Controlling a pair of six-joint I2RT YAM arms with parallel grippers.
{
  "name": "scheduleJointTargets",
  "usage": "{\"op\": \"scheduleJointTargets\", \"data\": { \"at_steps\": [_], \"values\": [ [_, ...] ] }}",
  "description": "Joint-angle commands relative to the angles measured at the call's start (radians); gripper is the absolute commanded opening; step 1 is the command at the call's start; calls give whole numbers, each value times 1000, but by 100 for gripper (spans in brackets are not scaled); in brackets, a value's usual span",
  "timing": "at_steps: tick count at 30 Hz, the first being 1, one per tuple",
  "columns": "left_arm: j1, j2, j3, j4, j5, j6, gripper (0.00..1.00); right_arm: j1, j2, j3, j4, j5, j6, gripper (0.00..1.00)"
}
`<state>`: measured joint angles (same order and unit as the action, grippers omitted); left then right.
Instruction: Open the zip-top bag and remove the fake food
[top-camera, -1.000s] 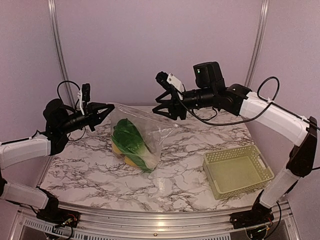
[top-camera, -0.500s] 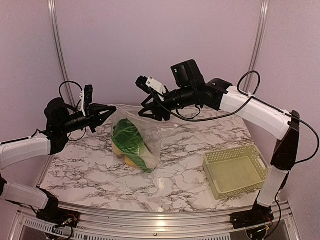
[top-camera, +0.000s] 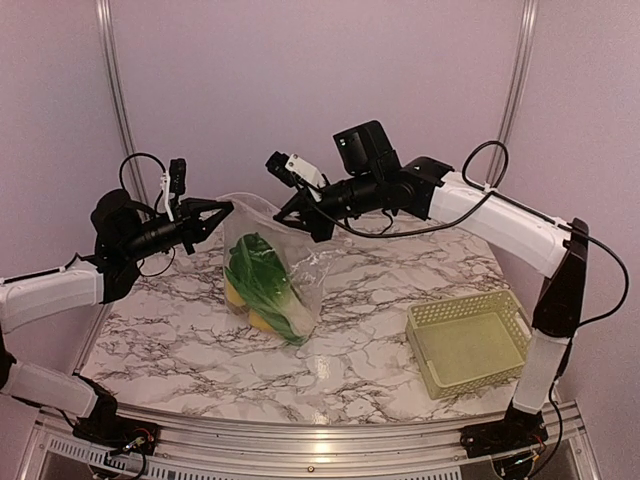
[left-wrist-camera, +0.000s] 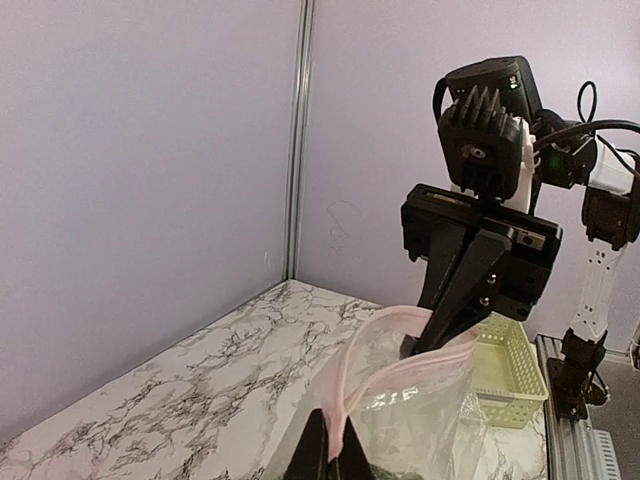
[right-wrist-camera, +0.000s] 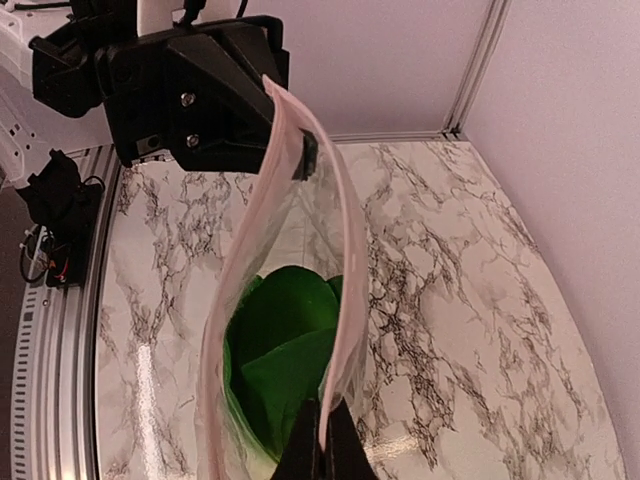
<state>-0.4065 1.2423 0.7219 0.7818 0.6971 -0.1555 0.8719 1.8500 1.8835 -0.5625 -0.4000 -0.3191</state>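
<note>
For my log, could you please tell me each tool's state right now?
Left tool: closed on one side of the zip-top bag mouth.
Right tool: closed on one rim, partway along.

A large, clear, crinkly zip-top bag hangs upright, strung between two sets of jaws. The left gripper pinches one end of its pinkish-white zipper strip, and the right gripper pinches one rim partway along. Between the jaws the strip is parted into a narrow, lens-shaped mouth. The fake food sits low in the bag, well below both jaws: a green-white bok choy stands uppermost, with yellow pieces under it.
</note>
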Motion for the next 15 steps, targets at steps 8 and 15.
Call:
{"op": "scheduleJointTargets", "data": {
  "at_steps": [8,15],
  "values": [
    [50,73,245,-223,-89,-141,0,33,175,214,255,-332,296,0],
    [88,154,358,-467,-183,-155,25,0,226,181,387,-151,501,0]
  ]
}}
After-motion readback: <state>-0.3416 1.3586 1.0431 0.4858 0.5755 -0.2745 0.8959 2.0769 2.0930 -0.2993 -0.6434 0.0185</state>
